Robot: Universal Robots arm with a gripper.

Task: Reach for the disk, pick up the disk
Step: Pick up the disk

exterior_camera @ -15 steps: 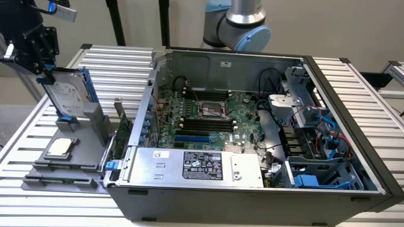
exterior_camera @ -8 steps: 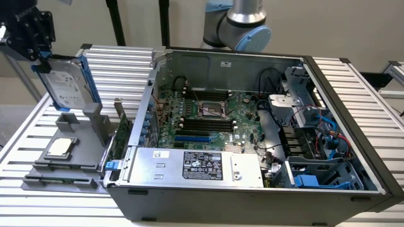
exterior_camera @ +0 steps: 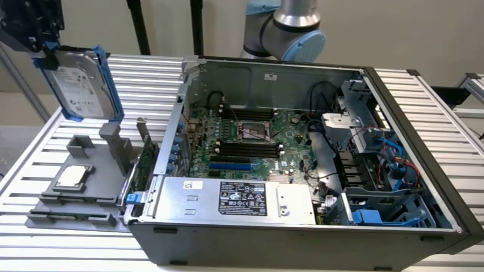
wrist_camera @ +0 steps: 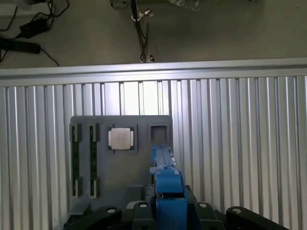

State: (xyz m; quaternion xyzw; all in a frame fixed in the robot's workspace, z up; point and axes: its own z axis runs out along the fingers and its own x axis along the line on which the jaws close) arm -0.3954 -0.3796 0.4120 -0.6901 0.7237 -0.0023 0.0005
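At the exterior view's upper left, the black gripper [exterior_camera: 45, 54] is clenched on the upper edge of the disk [exterior_camera: 81, 85], a rectangular silver-grey metal hard drive with a white printed label, framed by a bright blue plastic bracket. The disk hangs tilted in the air, clear of the slatted aluminium table [exterior_camera: 144, 73]. Below it lies a dark grey plastic fixture tray [exterior_camera: 94, 195], which carries a small flat silvery square chip [exterior_camera: 72, 177] in one recess.

In the wrist view, the gripper [wrist_camera: 168, 211] closes on the blue bracket of the disk [wrist_camera: 165, 179], seen edge-on over the tray [wrist_camera: 120, 177], beside the chip [wrist_camera: 121, 139].

To the exterior view's right stands an open black computer case [exterior_camera: 302, 241], holding a green motherboard [exterior_camera: 250, 136] and a grey power-supply box [exterior_camera: 234, 198].
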